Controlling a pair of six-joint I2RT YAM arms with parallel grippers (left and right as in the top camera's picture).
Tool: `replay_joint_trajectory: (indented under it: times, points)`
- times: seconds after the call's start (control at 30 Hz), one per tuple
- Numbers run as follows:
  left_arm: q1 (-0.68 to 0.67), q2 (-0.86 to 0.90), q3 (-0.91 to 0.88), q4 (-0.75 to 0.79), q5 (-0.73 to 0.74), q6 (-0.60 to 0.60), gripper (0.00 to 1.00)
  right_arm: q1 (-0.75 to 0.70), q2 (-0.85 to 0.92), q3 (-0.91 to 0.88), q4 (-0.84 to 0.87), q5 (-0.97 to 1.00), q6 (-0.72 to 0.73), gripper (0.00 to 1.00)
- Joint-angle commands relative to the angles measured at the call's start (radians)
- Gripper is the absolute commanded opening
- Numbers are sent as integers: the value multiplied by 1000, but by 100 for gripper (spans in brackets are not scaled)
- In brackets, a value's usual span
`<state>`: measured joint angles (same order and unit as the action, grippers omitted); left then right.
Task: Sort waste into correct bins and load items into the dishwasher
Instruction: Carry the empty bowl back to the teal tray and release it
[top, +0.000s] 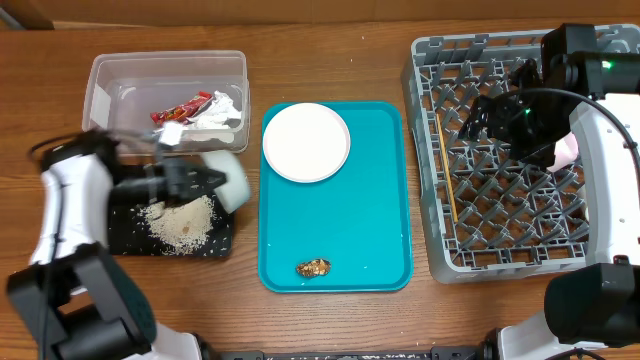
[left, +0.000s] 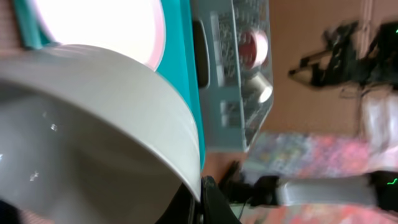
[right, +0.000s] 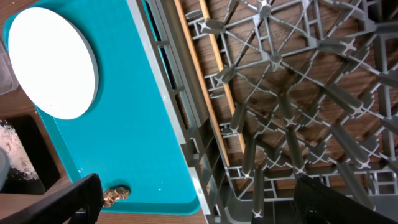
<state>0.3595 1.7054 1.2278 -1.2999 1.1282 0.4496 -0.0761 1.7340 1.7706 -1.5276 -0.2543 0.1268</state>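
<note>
**Overhead view.** The white bowl (top: 232, 180) is clamped at its rim by the left pincer (top: 210, 180), which is closed on it. The bowl is held tipped on its side at the edge of the black tray (top: 125, 238). Just beside the pincer, a heap of rice (top: 182, 222) lies in that tray, so the tilt is judged to serve for emptying grains. Beyond the pincer, the red wrapper (top: 183, 108) and napkin (top: 218, 118) are already in the clear tub (top: 100, 85). The right pincer (top: 490, 115) is held above the dish rack (top: 440, 250), and the chopsticks (top: 446, 170) are laid in the rack to its left.

**Left wrist view.** The lower left of the frame is filled by the bowl, with two dark fingers (left: 214, 202) seen at its rim. Pale specks are seen inside, too small to identify. The plate (left: 93, 25) is seen ahead on the teal tray (left: 186, 81).

**Right wrist view.** The fingers are spread wide with nothing between them. Rack pegs lie directly beneath. To the pincer's left, the brown scrap (right: 117, 194) is not yet binned.
</note>
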Motion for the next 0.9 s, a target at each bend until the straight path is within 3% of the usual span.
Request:
replay_joint_trajectory:
  times: [0.0,0.13,0.23,0.43,0.57,0.87]
  points:
    - [-219,-39,58,112,-182,-223,4,3,-28,-3,3,10,1,100]
    - [-472,-39,88,232,-359,-377,4,3,-28,-3,3,10,1,100]
    - [-774,-37,92,399,-710,-581,4,3,-28,-3,3,10,1,100]
    - [-1068,-1,92,518,-1077,-709,4,3,-28,-3,2,10,1,100]
    - [-1126,45,92,550,-1117,-743,4,3,-28,-3,-2,10,1,100]
    - [-1113,121,92,533,-1105,-752,7,3,-28,-3,-8,11,1,100]
